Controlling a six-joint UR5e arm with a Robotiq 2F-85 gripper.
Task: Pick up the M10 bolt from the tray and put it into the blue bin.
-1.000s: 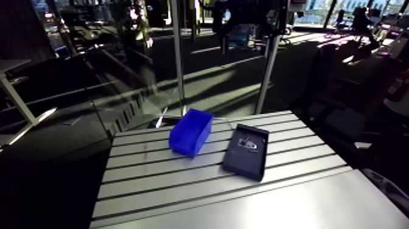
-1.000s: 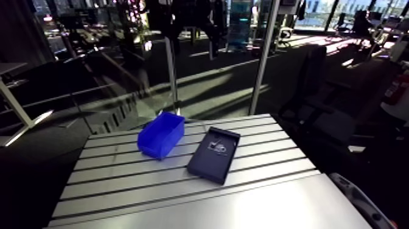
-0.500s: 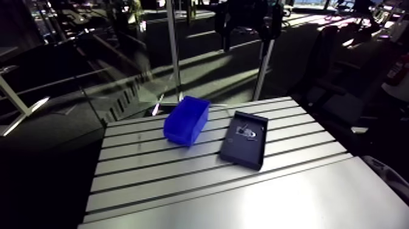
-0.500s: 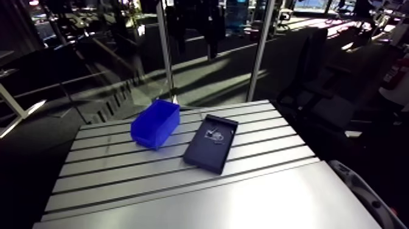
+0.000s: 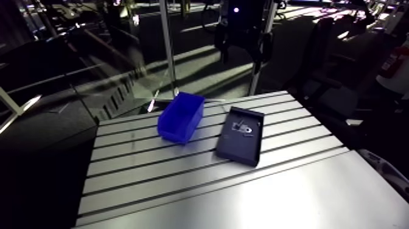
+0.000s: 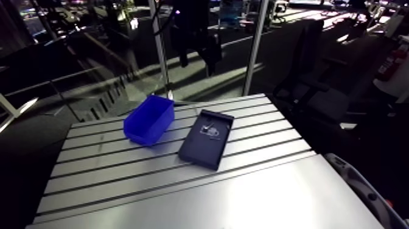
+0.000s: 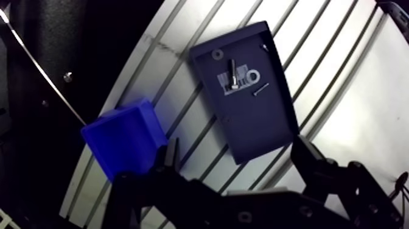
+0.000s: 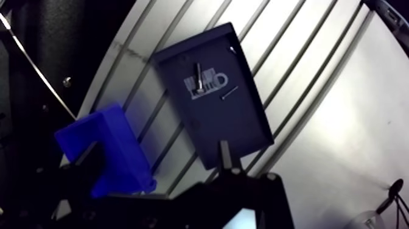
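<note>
Gripper (image 7: 237, 147) wide open, holds nothing, touches nothing, hangs high above slotted aluminium surface (image 5: 182, 189). Dark flat rectangular tray (image 7: 258, 125) below and ahead of it. Silvery M10 bolt (image 7: 232, 72) lies on pale patch at tray end nearer surface's far edge, well ahead of fingers. Blue open-topped bin (image 7: 122, 146) beside tray, slightly apart. Both sit toward far edge; broad stretch of surface toward near edge.

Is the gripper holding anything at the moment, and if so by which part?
Nothing: the gripper is open and empty; the bolt lies in the tray.
</note>
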